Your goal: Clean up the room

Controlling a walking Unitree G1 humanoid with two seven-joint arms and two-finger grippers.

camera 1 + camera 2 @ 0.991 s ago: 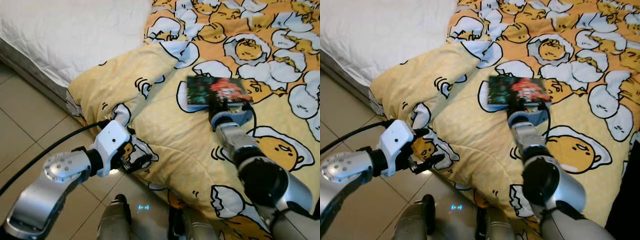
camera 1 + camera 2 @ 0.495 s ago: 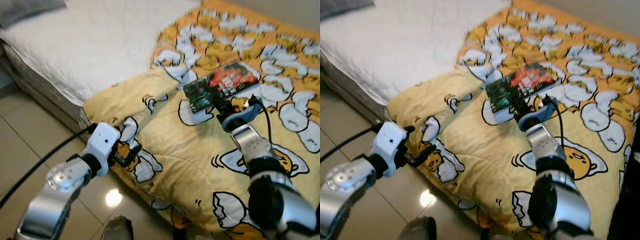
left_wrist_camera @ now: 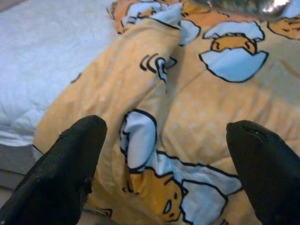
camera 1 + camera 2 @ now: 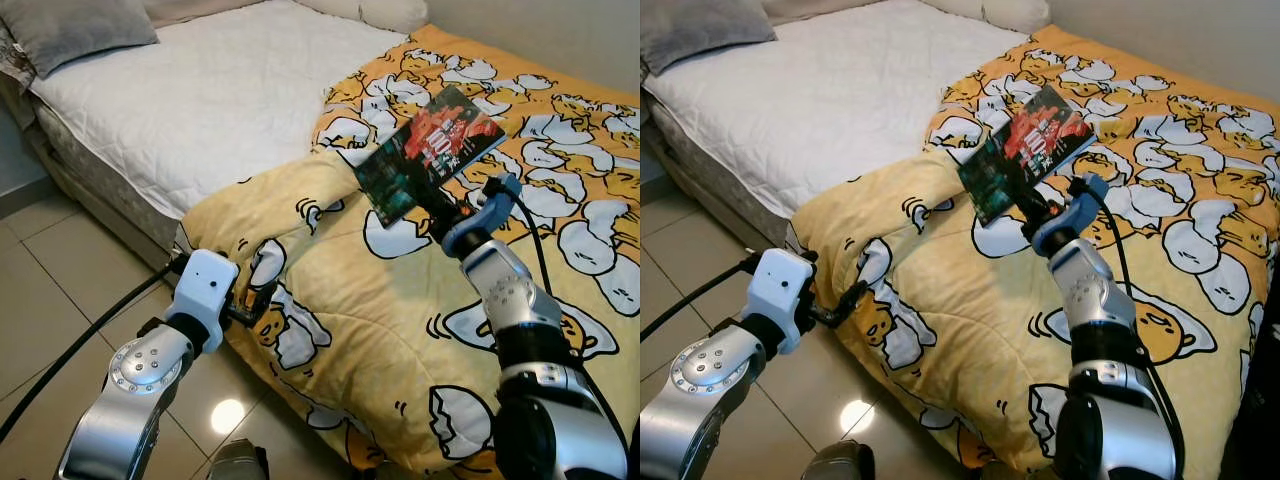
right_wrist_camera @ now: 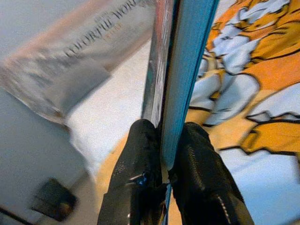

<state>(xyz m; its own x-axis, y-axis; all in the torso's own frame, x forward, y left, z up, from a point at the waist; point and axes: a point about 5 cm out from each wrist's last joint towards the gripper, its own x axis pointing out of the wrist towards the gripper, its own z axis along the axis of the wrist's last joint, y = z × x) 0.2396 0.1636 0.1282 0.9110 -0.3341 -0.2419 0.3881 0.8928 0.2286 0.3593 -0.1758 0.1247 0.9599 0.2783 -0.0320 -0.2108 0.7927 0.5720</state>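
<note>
A book (image 4: 428,152) with a dark red and green cover is held tilted in the air above the yellow quilt (image 4: 380,300). My right gripper (image 4: 442,208) is shut on its lower edge; in the right wrist view both fingers (image 5: 140,154) pinch the thin blue spine (image 5: 187,84). My left gripper (image 4: 255,308) is open above the quilt's hanging corner, at the bed's edge. In the left wrist view its two fingers (image 3: 70,164) stand wide apart with the quilt's egg print (image 3: 187,108) between them, nothing gripped.
A bed with a white mattress cover (image 4: 220,90) runs across the back, with a grey pillow (image 4: 75,30) at its far left. Beige floor tiles (image 4: 50,300) lie on the left. A black cable (image 4: 80,330) trails from my left arm.
My right gripper has lifted the book off the quilt and tilted it up. The camera has risen and pulled back, showing more bed. My left gripper stays by the quilt's corner.
</note>
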